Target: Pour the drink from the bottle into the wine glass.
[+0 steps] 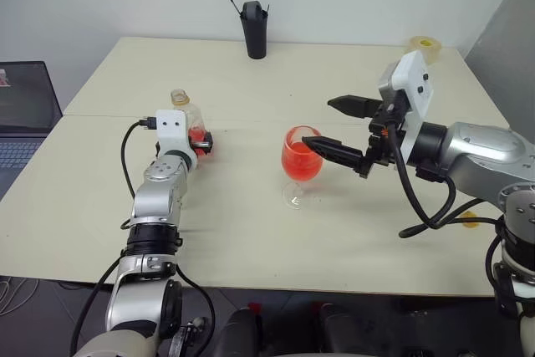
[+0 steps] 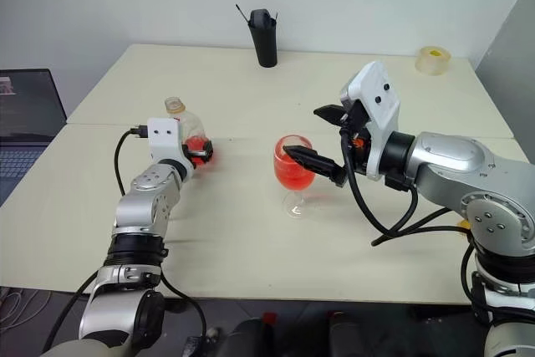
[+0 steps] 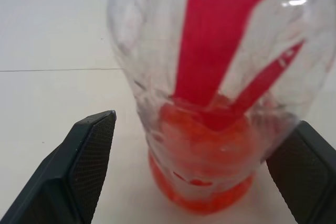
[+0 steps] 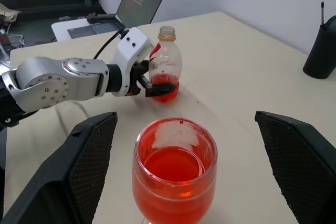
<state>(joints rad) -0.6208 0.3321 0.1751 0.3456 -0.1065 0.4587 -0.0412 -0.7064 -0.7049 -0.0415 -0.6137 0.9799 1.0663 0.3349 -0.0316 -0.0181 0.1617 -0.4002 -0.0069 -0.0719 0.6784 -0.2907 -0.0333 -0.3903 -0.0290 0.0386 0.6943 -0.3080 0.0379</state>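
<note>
The cream worktop (image 1: 251,232) carries the bottle (image 1: 191,120), the wine glass (image 1: 299,165), a black holder (image 1: 255,31) and a tape roll (image 1: 426,46).

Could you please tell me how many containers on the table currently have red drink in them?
2. The wine glass stands mid-table beyond and below the open right gripper fingers, mostly full. The bottle stands upright further left, between the open left gripper fingers, with only a little left.
</note>
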